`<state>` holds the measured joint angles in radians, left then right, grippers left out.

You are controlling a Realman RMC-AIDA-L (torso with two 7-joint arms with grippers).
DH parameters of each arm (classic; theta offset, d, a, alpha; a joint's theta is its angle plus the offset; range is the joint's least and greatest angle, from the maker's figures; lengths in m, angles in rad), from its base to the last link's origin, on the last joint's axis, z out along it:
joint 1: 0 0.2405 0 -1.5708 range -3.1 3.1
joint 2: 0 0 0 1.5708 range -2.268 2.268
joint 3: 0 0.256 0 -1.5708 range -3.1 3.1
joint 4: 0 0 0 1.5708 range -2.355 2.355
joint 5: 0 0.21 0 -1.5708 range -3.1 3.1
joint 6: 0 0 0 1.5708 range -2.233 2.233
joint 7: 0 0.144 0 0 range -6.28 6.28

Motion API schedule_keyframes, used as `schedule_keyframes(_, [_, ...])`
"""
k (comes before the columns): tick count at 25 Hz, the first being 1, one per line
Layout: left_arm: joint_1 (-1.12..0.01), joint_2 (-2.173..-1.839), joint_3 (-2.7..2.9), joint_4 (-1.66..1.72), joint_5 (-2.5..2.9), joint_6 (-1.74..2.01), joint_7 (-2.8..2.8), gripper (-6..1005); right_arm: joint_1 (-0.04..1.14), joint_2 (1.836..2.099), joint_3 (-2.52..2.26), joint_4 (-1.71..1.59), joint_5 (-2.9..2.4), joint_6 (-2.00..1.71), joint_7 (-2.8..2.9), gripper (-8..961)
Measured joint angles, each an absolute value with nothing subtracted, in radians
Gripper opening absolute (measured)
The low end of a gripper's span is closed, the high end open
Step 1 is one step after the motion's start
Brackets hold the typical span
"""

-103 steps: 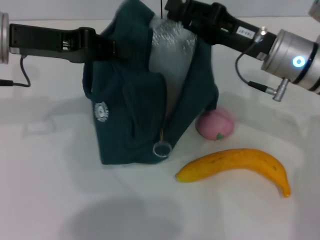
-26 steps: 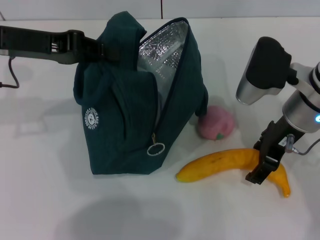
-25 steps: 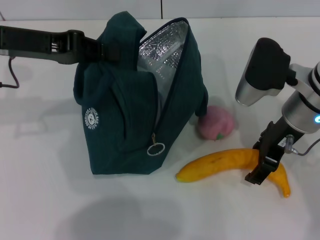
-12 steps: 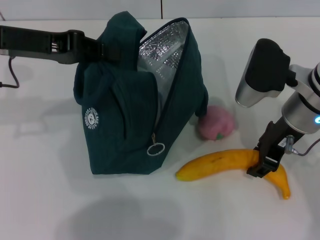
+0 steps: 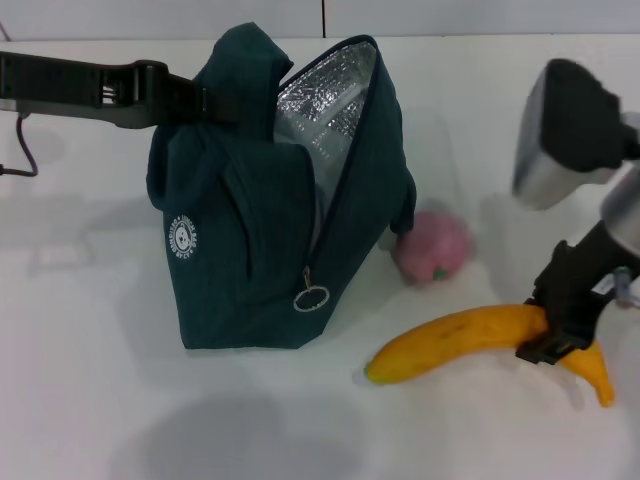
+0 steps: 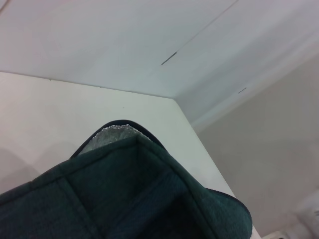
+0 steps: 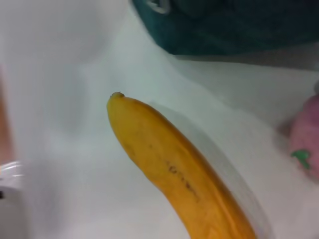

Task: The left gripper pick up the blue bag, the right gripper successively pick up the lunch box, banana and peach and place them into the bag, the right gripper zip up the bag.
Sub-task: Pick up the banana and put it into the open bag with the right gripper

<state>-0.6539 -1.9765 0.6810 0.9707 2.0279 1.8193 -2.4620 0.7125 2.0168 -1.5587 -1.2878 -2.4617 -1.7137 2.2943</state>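
Yellow banana, pinched by right claw near table's right edge; left claw clamps blue bag, mouth agape; peach between.

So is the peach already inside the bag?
No, the peach sits on the table beside the blue bag, behind the banana.

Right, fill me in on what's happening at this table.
The left gripper holds the large dark teal fabric lunch bag by its top, so it stands unzipped with the silver foil lining showing. The right gripper has its jaws closed around the long curved yellow banana near its stem end, starting to carry it. The round pink peach sits on the white table beside the bag, waiting its turn.
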Motion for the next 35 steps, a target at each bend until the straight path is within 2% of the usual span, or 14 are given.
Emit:
schedule_keyframes(7, [-0.655, -1.976, 0.68, 0.969, 2.028, 1.819, -2.462, 31, 0.677, 2.015, -1.298, -1.412, -2.319, -1.918, 2.141, 465])
schedule_keyframes(16, [-0.655, -1.976, 0.68, 0.968, 2.028, 1.818, -2.464, 32, 0.697, 2.007, -1.015, -1.477, -2.272, -1.94, 2.125, 479])
schedule_keyframes(24, [-0.661, -1.979, 0.679, 0.968, 2.02, 1.819, -2.461, 32, 0.841, 1.955, -1.01, -1.482, -2.383, -1.943, 2.228, 492])
schedule_keyframes(29, [-0.667, -1.982, 0.68, 0.968, 1.995, 1.819, -2.461, 31, 0.947, 1.96, -1.028, -1.455, -2.556, -1.93, 2.248, 500])
schedule_keyframes(35, [-0.669, -1.983, 0.681, 0.968, 1.984, 1.819, -2.455, 31, 1.008, 1.969, -1.099, -1.406, -2.571, -1.857, 2.25, 509])
